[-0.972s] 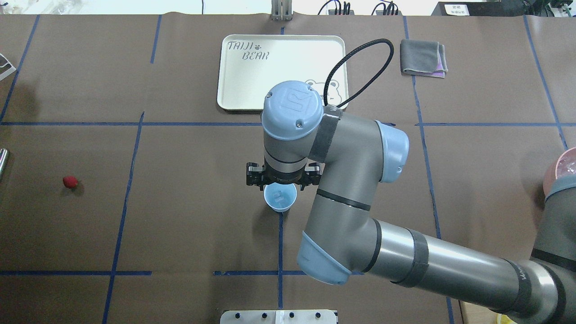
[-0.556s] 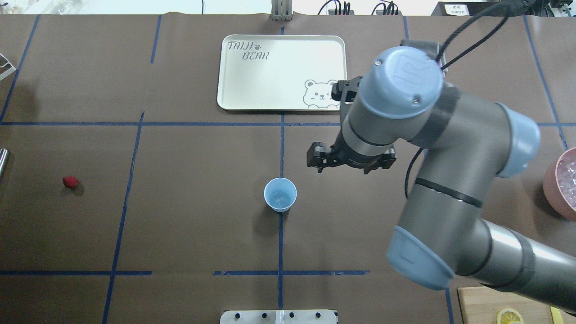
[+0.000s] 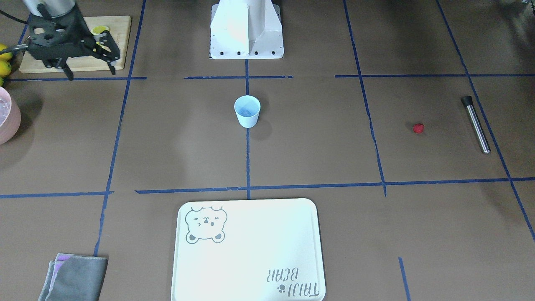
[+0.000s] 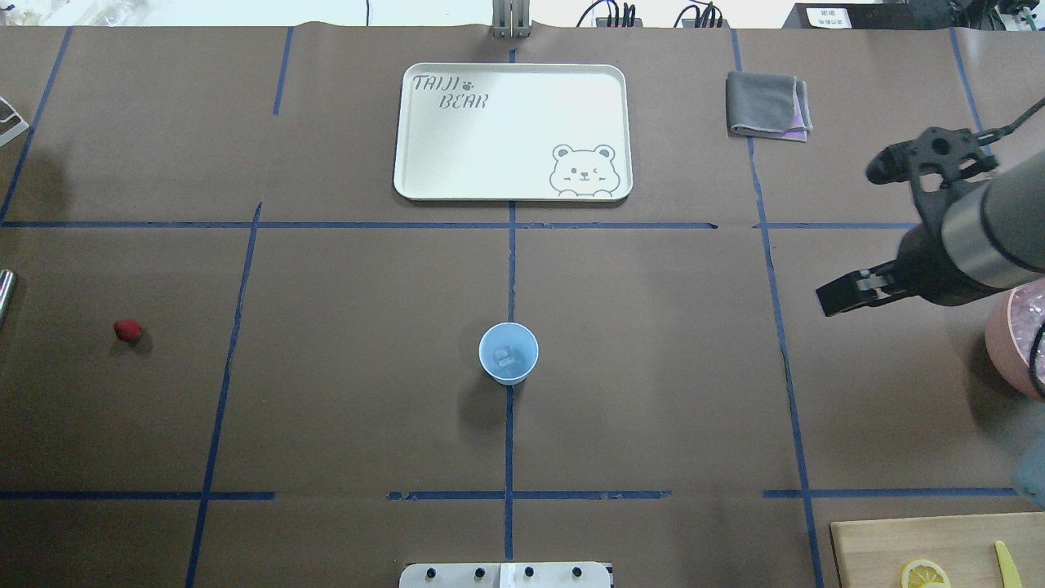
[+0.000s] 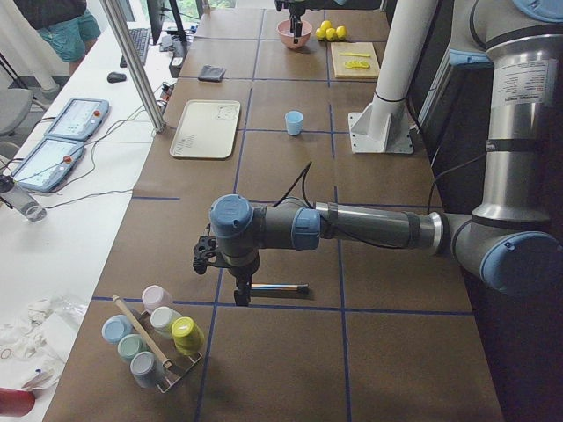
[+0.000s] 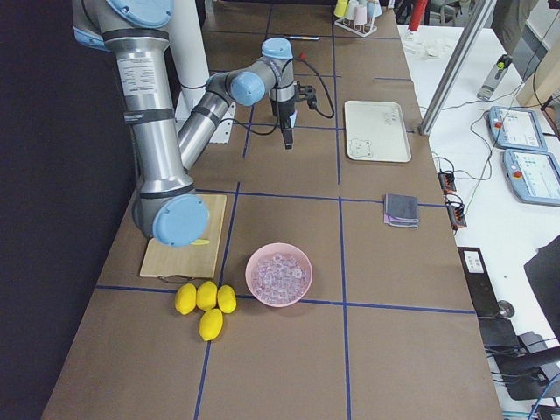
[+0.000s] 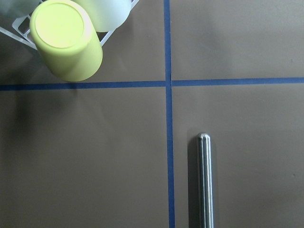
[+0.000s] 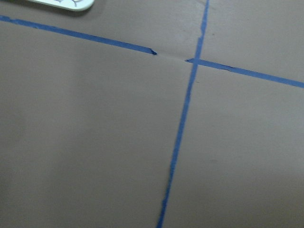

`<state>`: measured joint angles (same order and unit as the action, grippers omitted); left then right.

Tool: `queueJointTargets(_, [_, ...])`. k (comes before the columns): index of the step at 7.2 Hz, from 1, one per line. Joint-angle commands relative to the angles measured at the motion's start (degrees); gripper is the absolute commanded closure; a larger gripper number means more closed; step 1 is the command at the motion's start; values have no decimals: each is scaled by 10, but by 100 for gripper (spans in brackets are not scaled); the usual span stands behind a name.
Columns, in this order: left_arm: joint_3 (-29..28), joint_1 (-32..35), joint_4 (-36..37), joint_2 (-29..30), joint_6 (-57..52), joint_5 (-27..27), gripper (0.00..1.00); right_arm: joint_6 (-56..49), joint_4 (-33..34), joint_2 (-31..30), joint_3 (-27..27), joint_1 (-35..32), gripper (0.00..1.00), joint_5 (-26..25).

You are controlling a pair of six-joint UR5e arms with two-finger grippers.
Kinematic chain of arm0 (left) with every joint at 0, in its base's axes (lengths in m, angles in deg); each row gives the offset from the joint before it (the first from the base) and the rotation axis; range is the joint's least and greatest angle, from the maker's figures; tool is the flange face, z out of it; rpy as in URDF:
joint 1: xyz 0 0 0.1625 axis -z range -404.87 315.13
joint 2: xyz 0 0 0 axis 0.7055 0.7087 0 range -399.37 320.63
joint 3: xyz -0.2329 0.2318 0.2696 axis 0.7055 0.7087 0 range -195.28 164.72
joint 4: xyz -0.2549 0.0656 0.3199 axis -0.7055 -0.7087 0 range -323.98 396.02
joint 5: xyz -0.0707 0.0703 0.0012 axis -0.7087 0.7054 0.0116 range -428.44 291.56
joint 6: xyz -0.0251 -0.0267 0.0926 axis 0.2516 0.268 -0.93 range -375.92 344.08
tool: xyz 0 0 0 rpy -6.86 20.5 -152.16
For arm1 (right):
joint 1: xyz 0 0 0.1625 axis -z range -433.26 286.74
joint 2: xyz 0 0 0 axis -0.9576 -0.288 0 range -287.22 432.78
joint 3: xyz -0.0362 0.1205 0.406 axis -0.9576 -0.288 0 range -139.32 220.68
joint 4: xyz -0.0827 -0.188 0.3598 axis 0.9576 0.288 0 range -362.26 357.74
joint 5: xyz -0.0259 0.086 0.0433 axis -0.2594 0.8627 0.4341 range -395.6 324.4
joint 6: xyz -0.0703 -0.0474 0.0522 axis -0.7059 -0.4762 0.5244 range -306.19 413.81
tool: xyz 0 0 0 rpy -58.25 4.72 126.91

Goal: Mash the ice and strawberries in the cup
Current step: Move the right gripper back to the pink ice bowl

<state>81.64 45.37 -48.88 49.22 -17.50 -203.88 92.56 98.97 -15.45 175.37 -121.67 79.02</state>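
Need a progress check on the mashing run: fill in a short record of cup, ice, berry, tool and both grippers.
cup: small light-blue plastic cup, upright at table centre
ice: pale ice chunks in the cup; more in the pink bowl
berry: small red strawberry on the table, well apart from the cup
tool: metal rod with a black end, lying flat beyond the berry
right arm: right gripper open, empty, clear of the cup
left arm: left gripper above the rod; open or shut unclear

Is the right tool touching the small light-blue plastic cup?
Apart. The front-facing view shows the open right tool at the upper left, with a stretch of brown table between it and the small light-blue plastic cup.
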Motion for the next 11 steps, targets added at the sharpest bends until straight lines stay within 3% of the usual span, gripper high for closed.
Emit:
queueJointTargets(1, [0,0,0,-1,0,0,0,-190,-106,-144,-29,-133,0,86])
queueJointTargets(3, [0,0,0,-1,0,0,0,-427,-121,-187,-112,-247,0,121])
queueJointTargets(4, [3,0,0,-1,0,0,0,-487,-122,-195,-149,-263,0,125])
queueJointTargets(5, [5,0,0,-1,1,-1,0,-500,-142,-200,-180,-264,1,124])
queueJointTargets(7, [4,0,0,-1,2,-19,0,-446,-288,-215,-283,-263,2,139])
queueJointTargets(9, [6,0,0,-1,2,-19,0,-412,-328,-211,-318,-262,3,150])
queueJointTargets(11, [7,0,0,-1,1,-20,0,-414,-328,-210,-319,-251,7,147])
